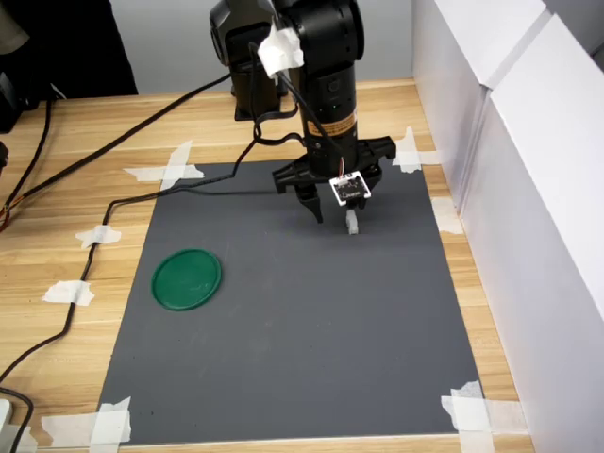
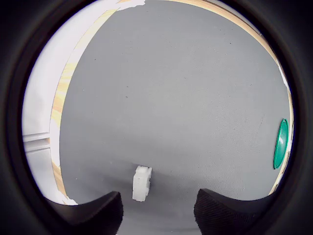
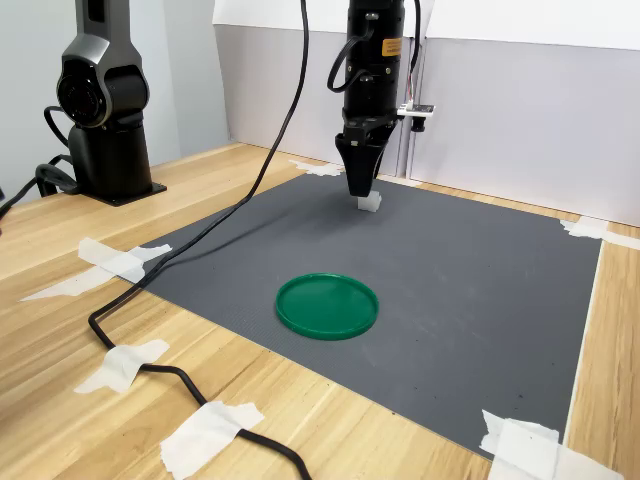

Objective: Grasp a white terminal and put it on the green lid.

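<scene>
- Grey mat point(image 1: 283, 330): lies flat on a wooden table point(image 1: 85, 198), its corners held down by white tape pieces point(image 1: 477, 411). Most of its surface is bare.
- Black cable point(image 1: 104, 222): runs from the arm across the table and along the mat's edge at the first exterior view's left, pinned down by tape; it stays off the middle of the mat.
- White panels point(image 1: 528, 189): stand as a wall along the mat's edge at the first exterior view's right, closing that side.
- Base of the black arm: sits on the table at the second exterior view's left, well apart from the mat's centre.
- Green lid point(image 1: 187, 279): lies flat on the mat towards the first exterior view's left, well apart from the arm. Bare mat lies between it and the claw.
- White terminal point(image 2: 142, 182): stands on the mat near the edge by the white panels. In the wrist view it sits between the two dark fingertips point(image 2: 105, 213), closer to one of them, touching neither.
- Gripper point(image 1: 332, 209): points straight down over the mat, spread wide, holding nothing. In the second exterior view its tip hangs just above the terminal point(image 3: 369, 202).
- Small circuit board point(image 1: 349, 188): is fixed to the gripper's side, just above the terminal in the first exterior view.
</scene>
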Available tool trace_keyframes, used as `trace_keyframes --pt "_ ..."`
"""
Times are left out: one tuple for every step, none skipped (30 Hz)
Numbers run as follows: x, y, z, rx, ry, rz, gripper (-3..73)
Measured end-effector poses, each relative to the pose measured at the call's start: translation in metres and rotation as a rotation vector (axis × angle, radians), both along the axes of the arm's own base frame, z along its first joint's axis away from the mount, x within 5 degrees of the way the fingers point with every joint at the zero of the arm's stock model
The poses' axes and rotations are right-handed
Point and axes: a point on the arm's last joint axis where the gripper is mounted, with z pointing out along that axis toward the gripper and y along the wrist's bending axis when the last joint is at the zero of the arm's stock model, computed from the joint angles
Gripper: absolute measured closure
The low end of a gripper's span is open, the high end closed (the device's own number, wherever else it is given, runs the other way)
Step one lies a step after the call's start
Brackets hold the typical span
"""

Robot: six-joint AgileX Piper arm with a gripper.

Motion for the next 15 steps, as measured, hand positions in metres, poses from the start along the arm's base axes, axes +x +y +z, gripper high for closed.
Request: trace_keyframes --pt "0.0 0.0 0.0 0.001 0.0 -0.001 7.4" --pt "0.0 0.0 0.0 0.002 -0.001 -0.001 7.4" --pt "0.0 0.0 0.0 0.003 -0.001 -0.001 7.4" --pt "0.0 0.0 0.0 0.003 -0.002 -0.001 7.4" --pt "0.0 0.0 0.0 0.004 -0.005 -0.002 7.4" --pt "0.001 0.001 0.0 0.007 -0.011 -0.002 7.4" --pt "0.002 0.001 0.0 0.01 -0.018 -0.003 7.4" --pt "0.002 0.001 0.001 0.012 -0.023 -0.003 7.4" --pt "0.002 0.001 0.001 0.014 -0.027 -0.003 7.4" --pt "0.002 0.002 0.001 0.014 -0.031 -0.001 7.4" --pt "0.002 0.004 0.001 0.015 -0.033 0.005 7.4" --pt "0.001 0.006 0.001 0.018 -0.036 0.012 7.4" --pt "0.0 0.009 0.001 0.019 -0.039 0.02 7.4" --pt "-0.001 0.012 0.001 0.021 -0.037 0.028 7.4" --pt "-0.002 0.014 0.0 0.022 -0.035 0.033 7.4"
